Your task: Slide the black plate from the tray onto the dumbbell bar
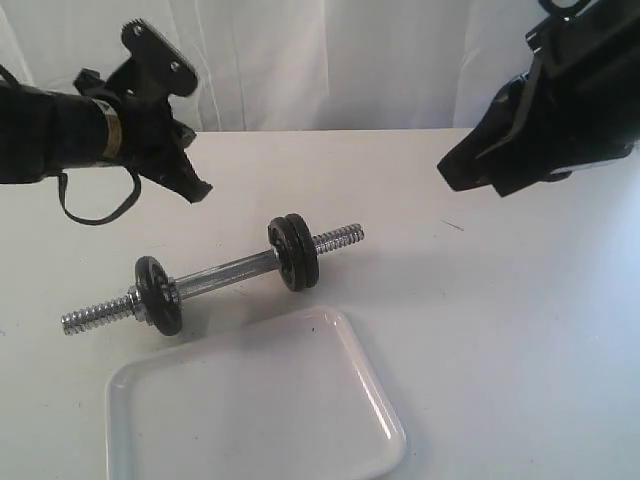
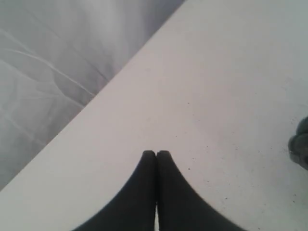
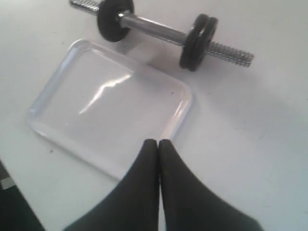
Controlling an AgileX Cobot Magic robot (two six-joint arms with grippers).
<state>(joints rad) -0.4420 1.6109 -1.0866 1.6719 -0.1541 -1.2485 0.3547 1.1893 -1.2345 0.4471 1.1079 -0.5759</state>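
While the left hand [image 2: 155, 154] and the right hand [image 3: 158, 142] hang above the table [image 1: 500, 320] at far left and far right, each with its fingers pressed together, the black plate [image 1: 311, 262] sits on the dumbbell bar [image 1: 225, 272]. It touches an inner disc [image 1: 284, 252] beside the right threaded end. A lone disc [image 1: 158, 295] sits toward the left end. The tray [image 1: 372, 392] lies just near of the bar.

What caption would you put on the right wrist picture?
Shut jaws, with a white tray and a loaded dumbbell bar lying beyond.
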